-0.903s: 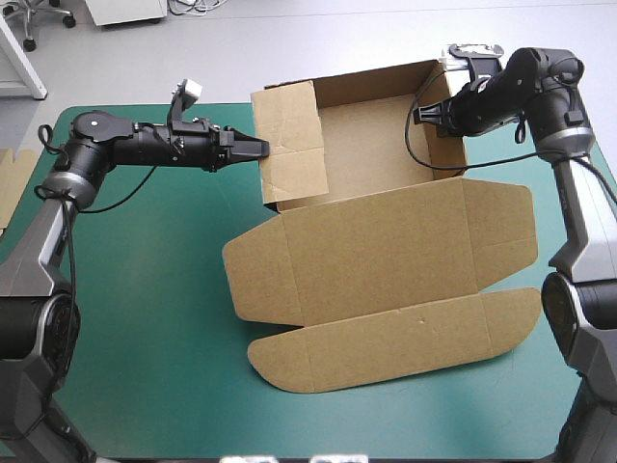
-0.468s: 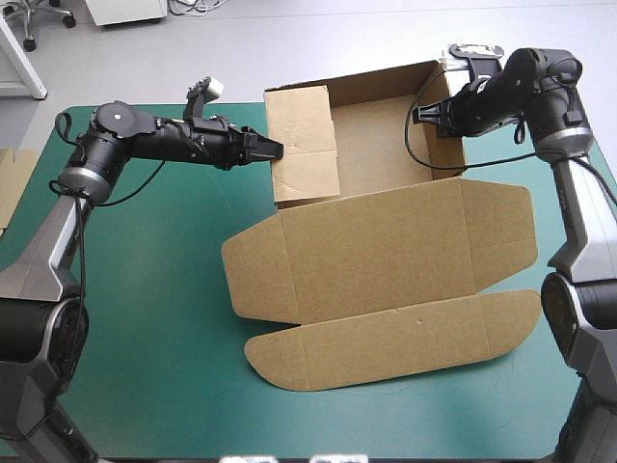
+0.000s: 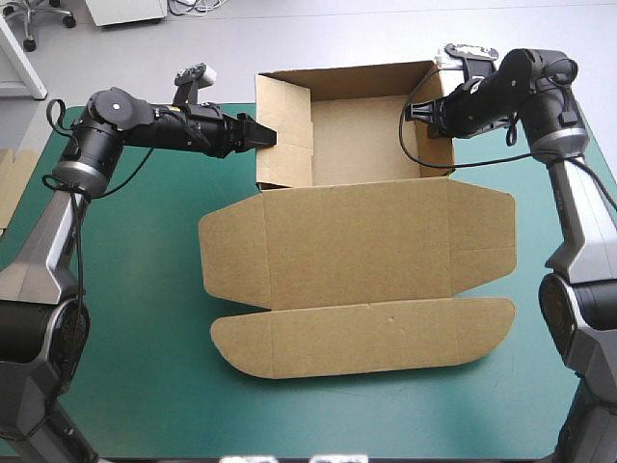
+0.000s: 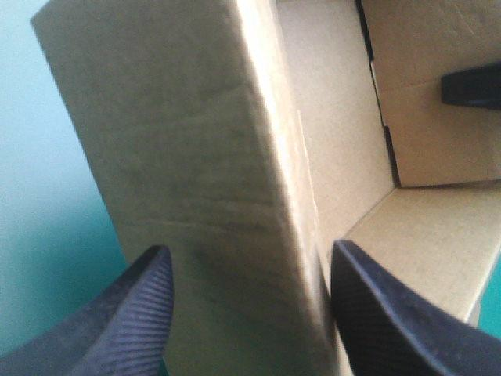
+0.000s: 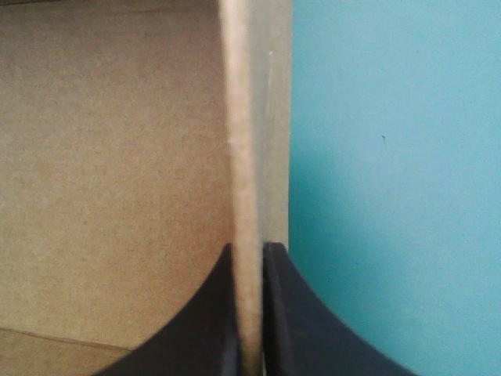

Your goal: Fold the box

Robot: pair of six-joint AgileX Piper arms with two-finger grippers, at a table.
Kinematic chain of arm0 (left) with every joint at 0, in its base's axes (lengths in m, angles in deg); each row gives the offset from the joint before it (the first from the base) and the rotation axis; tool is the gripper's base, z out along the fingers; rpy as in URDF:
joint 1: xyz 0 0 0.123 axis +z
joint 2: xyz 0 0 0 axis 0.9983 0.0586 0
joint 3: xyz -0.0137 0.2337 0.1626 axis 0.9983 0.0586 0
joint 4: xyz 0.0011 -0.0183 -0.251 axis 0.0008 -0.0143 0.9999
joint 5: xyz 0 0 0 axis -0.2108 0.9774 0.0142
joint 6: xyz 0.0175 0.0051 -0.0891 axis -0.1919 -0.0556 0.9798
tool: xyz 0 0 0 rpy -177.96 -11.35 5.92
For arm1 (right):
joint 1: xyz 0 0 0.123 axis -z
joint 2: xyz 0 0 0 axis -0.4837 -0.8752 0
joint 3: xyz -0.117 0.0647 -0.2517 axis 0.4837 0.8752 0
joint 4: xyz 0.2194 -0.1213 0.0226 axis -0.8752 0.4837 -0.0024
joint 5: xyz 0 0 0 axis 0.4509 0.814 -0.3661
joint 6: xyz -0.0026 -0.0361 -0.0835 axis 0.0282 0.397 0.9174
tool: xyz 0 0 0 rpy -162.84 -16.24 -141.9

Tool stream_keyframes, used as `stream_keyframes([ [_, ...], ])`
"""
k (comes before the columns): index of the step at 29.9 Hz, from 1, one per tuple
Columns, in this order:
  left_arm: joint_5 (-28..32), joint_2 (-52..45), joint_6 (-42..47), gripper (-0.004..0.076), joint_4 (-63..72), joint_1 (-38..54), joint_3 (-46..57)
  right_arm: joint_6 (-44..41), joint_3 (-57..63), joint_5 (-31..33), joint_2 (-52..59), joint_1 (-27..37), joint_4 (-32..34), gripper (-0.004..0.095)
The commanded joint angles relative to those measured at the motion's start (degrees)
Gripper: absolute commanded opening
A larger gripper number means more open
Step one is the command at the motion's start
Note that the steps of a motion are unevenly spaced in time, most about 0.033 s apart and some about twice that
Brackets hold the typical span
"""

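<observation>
The brown box (image 3: 347,145) stands at the back of the table as an open tray, its lid (image 3: 357,251) lying flat toward the front with a rounded flap. My left gripper (image 3: 267,136) is at the tray's left wall. In the left wrist view that gripper (image 4: 249,252) is open, and the upright left wall (image 4: 180,141) stands between its fingers. My right gripper (image 3: 414,111) holds the tray's right wall from above. In the right wrist view it (image 5: 249,248) is shut on the thin wall edge (image 5: 243,117), the tray's inside to one side.
The teal-green cover (image 3: 145,289) lies bare to the left, right and front of the lid. A strip of more brown board (image 3: 12,178) shows at the table's left edge. The right gripper's black finger (image 4: 472,86) shows across the tray in the left wrist view.
The left wall flap has gone from lying level over the tray to sloping down into it. The whole box has turned square to the table and slid left. My left gripper moved toward the far edge with the wall.
</observation>
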Motion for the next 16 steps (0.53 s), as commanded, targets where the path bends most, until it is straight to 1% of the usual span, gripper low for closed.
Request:
stream_keyframes([
  [1,2.64,-3.23,2.82,0.0429,-0.75,-0.53,-3.56,-1.19,-1.73,-1.08,3.32,-0.15,-2.84,-0.0016],
  [3,2.76,-3.23,5.61,0.0426,-5.69,-1.15,-4.85,-1.52,-1.73,-1.08,3.32,-0.55,-1.86,-0.0016],
  [6,2.76,-3.23,7.45,0.0416,-11.14,-3.13,-6.27,-1.78,-1.73,-1.08,2.85,-2.08,-1.37,-0.0011],
  [9,2.76,-3.23,9.38,0.0403,-16.29,-4.57,-7.74,-2.87,-1.73,-0.87,2.0,-3.91,0.68,-0.0011],
  [11,2.58,-3.1,11.18,0.0398,-19.62,-5.29,-8.53,-3.82,-1.73,-1.43,1.43,-5.04,2.55,-0.0011],
  [16,0.87,-2.63,15.12,0.0385,-26.22,-6.35,-8.76,-6.19,-1.73,-4.14,0.6,-6.57,2.73,-0.0011],
])
